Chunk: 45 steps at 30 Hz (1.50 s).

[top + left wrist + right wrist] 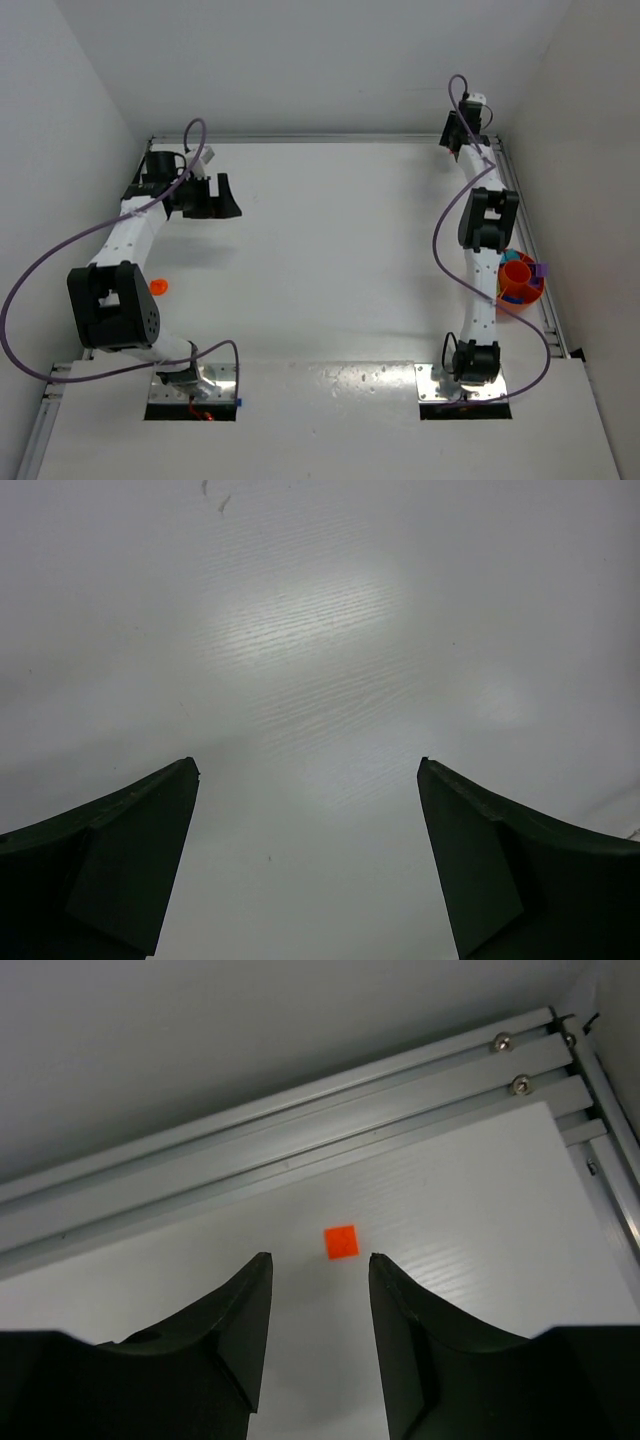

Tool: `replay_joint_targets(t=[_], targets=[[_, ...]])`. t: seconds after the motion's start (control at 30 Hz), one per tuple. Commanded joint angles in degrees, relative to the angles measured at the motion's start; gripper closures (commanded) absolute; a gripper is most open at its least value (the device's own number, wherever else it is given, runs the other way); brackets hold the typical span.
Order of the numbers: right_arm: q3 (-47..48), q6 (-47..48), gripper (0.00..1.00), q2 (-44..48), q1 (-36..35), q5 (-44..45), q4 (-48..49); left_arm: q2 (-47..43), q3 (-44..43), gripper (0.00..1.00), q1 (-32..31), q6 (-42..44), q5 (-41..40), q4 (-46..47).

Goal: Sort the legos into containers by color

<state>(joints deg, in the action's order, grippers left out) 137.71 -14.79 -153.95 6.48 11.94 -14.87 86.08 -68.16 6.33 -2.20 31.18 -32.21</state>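
Observation:
A small orange lego (341, 1241) lies on the white table just beyond my right gripper's (320, 1257) fingertips, near the far rail. The jaws stand open and empty, and touch nothing. In the top view the right gripper (455, 138) is stretched to the far right corner. The orange bowl (522, 304) sits at the right edge, partly hidden by the right arm, with a blue brick (511, 296) and a purple brick (541, 270) in it. My left gripper (213, 196) (308, 767) is open and empty over bare table at the far left.
Aluminium rails (300, 1140) run along the table's far edge, with a corner joint at the right (580, 1070). A small orange piece (158, 286) lies beside the left arm's elbow. White walls enclose three sides.

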Motion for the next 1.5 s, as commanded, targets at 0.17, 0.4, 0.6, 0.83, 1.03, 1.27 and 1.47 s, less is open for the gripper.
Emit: replay_joint_targets(t=[0.17, 0.4, 0.6, 0.83, 1.03, 1.27, 1.47], targets=[[2.48, -2.88, 0.62, -3.81, 1.34, 1.33, 7.05, 2.51, -0.48, 0.03, 0.18, -1.14, 5.29, 2.06], [3.79, -3.41, 0.63, -7.23, 1.34, 1.33, 9.86, 3.65, -1.01, 0.03, 1.93, -1.14, 6.53, 2.06], [4.32, -4.02, 0.63, -8.38, 1.34, 2.12, 11.62, 4.18, -1.01, 0.02, 1.93, -1.14, 6.53, 2.06], [4.85, -4.02, 0.65, -9.44, 1.34, 2.73, 12.24, 5.94, -2.23, 0.02, 2.46, -1.14, 7.58, 1.45], [3.35, -4.02, 0.67, -8.21, 1.34, 2.21, 11.01, 6.99, -2.77, 0.02, 3.08, -1.14, 8.37, 0.92], [3.35, -1.22, 0.68, -7.68, 1.34, 2.81, 7.24, 6.99, -3.29, 0.02, 3.6, -1.14, 8.9, -0.13], [3.35, 0.02, 0.7, -7.68, 1.34, 2.82, 5.47, 8.83, -3.82, 0.02, 4.13, -0.62, 9.95, -1.27]])
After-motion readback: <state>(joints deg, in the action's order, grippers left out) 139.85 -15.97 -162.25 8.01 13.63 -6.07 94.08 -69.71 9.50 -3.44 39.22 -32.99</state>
